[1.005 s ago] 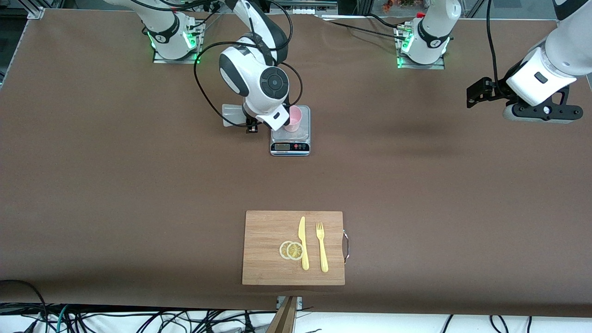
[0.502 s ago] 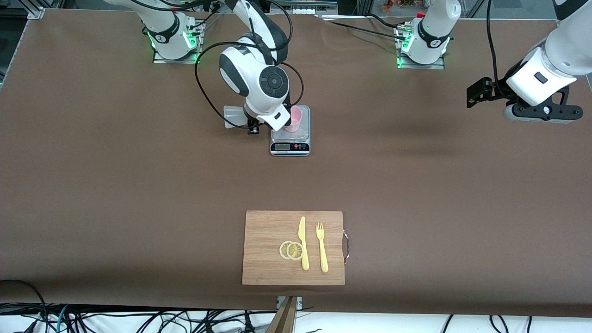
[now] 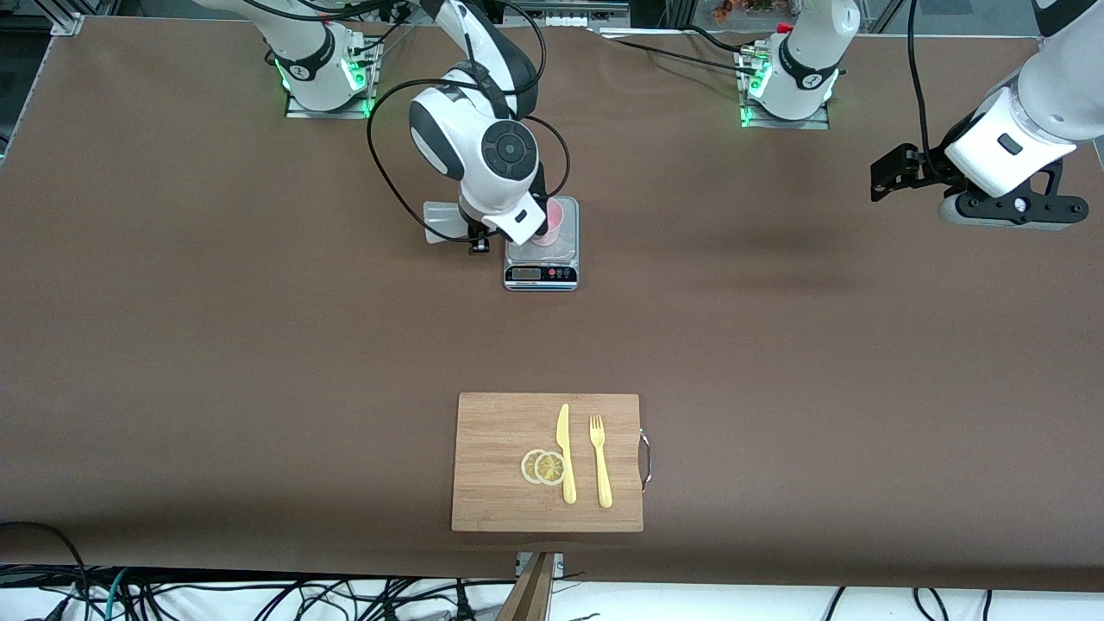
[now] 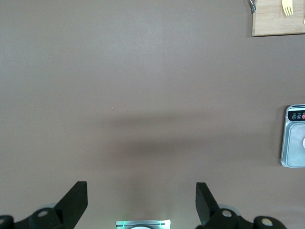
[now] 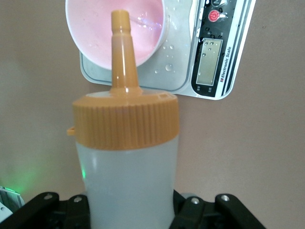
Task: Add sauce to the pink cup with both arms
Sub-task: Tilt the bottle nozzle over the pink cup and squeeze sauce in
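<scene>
The sauce bottle (image 5: 127, 167), whitish with an orange cap, is held on its side by my right gripper (image 5: 131, 212), which is shut on its body. Its orange nozzle (image 5: 121, 47) points at the pink cup (image 5: 90, 28), with the tip over the cup's rim. The pink cup (image 3: 552, 221) stands upright on a small kitchen scale (image 3: 541, 263). In the front view the bottle (image 3: 444, 222) sticks out of my right gripper (image 3: 471, 233) beside the scale. My left gripper (image 3: 897, 172) hangs open and empty over bare table toward the left arm's end, waiting; its fingers (image 4: 76, 202) stand wide apart.
A wooden cutting board (image 3: 500, 483) lies near the front camera's edge, with a yellow knife (image 3: 565, 453), a yellow fork (image 3: 600, 461) and two lemon slices (image 3: 543, 467) on it. Water drops dot the scale's plate (image 5: 167, 67). Brown table (image 3: 776, 345) spreads around.
My right gripper has shifted the bottle a little toward the cup and the scale. The left arm has not moved.
</scene>
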{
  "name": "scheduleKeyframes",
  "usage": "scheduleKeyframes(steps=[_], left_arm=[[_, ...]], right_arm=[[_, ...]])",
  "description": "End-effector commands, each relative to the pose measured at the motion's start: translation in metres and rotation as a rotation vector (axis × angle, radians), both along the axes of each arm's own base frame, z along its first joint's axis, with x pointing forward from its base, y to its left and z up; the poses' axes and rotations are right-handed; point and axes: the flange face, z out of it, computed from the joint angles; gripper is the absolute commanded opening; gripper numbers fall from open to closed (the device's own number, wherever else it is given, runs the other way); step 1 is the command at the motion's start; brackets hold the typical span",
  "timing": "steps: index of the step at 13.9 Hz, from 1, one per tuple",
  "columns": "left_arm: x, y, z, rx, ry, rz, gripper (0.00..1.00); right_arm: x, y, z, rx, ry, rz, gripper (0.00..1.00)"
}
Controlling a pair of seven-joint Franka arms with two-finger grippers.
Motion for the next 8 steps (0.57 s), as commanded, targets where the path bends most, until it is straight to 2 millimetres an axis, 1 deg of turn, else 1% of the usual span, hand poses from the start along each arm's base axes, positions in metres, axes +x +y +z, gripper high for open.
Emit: scheduleKeyframes(steps=[1, 5, 8], left_arm=[[0.0031, -0.0002, 0.0053, 0.003, 0.001, -0.018, 1.0], [0.003, -0.0011, 0.0053, 0.003, 0.001, -0.02, 1.0], [0.0031, -0.0002, 0.0053, 0.003, 0.001, -0.018, 1.0]], right_arm=[[-0.0032, 0.0, 0.0095, 0.04, 0.013, 0.034, 0.0], [0.0008, -0.0023, 0.0124, 0.086, 0.022, 0.045, 0.0], [0.0065, -0.0083, 0.0134, 0.097, 0.024, 0.057, 0.0]])
